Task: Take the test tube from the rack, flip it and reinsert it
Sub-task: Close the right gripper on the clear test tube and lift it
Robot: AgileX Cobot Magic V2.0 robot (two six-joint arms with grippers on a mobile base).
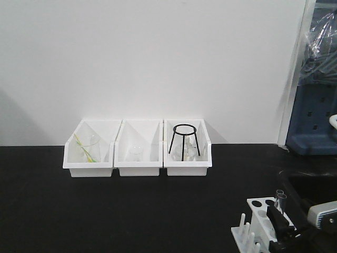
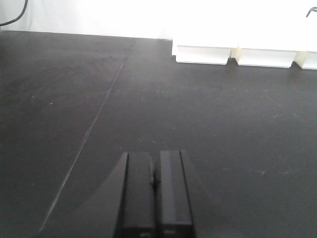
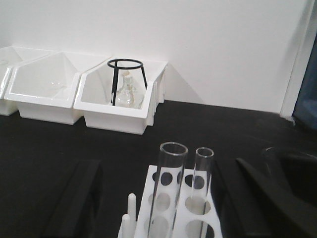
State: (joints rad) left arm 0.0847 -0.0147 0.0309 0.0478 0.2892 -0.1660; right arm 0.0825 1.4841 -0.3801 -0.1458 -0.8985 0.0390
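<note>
Right wrist view showed the right gripper spread wide before the rack, a test tube standing upright in it; the left gripper was pressed together.

My left end effector shows me two matte black fingers. Each is a flat-topped rectangular slab with squared edges and a small recessed slot near its base. A tiny dark nub sits at the seam between them. Outboard of each slab, a black flank sweeps away in a smooth curve.

The right end effector has the same matte black finish. Its fingers read as long wedges with sloped upper faces and a dull sheen along the edges.

On the front camera I see a pale grey, rounded wrist housing behind them, with a darker band along its lower edge.
</note>
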